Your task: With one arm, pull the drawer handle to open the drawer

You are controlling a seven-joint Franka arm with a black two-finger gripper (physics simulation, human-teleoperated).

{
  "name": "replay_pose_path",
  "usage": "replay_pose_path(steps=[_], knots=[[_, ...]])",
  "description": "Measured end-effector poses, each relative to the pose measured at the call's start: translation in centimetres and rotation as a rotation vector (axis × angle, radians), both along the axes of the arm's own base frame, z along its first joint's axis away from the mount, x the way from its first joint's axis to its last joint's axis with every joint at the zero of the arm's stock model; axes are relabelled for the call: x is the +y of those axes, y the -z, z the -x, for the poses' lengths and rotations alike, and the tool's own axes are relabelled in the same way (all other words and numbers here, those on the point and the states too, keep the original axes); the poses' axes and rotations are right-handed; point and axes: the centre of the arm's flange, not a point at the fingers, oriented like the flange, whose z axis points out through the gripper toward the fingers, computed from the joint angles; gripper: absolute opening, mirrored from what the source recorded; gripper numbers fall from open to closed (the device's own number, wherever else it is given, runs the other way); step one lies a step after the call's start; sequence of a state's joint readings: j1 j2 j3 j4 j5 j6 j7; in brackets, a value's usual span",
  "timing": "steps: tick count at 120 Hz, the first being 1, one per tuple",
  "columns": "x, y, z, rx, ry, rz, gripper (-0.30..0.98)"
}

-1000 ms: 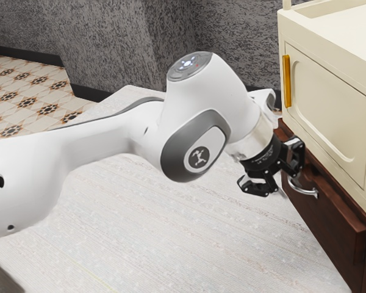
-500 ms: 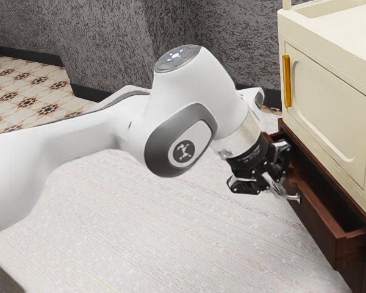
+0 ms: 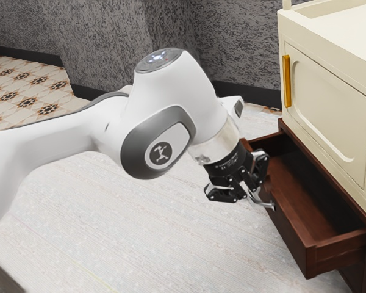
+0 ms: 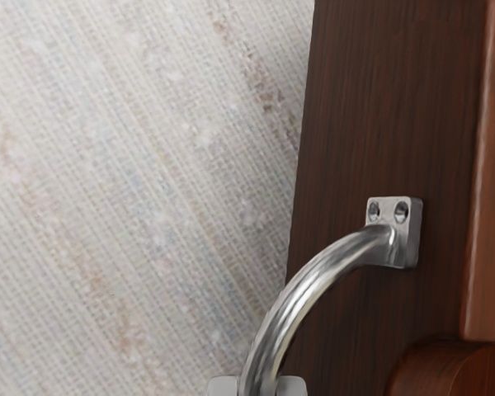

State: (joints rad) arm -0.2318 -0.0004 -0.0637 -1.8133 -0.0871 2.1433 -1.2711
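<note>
Two fingers (image 4: 291,386) clamped on the metal handle (image 4: 301,293), one each side of the bar. Grasp looks good, contact on both sides. From there the bar curves in to its mounting plate (image 4: 407,235), screwed to the drawer front; long axis reads as running along that front, fingers pinching across it.

Key relation: drawer (image 3: 293,241) sits right behind the handle, toward the exterior view's right, inside the brown cabinet (image 3: 354,278). So any more pull goes straight out, toward the exterior view's left. Drawer is well out, interior visible; I'd call the task nearly done. Risk: pulling off-axis could slide the pads along the curve or bind the drawer. One arm (image 3: 171,91), so no choice there.

Markings: round badge (image 3: 160,155) with a pale logo on the arm joint, no letters. Small print on the black collar (image 3: 229,163), can't read it.
</note>
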Motion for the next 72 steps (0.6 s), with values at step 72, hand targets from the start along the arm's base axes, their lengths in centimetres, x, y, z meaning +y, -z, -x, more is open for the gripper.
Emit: replay_pose_path(steps=[72], knots=[[2.4, -0.4, 3.2, 0.016, -0.027, -0.002, -0.1]])
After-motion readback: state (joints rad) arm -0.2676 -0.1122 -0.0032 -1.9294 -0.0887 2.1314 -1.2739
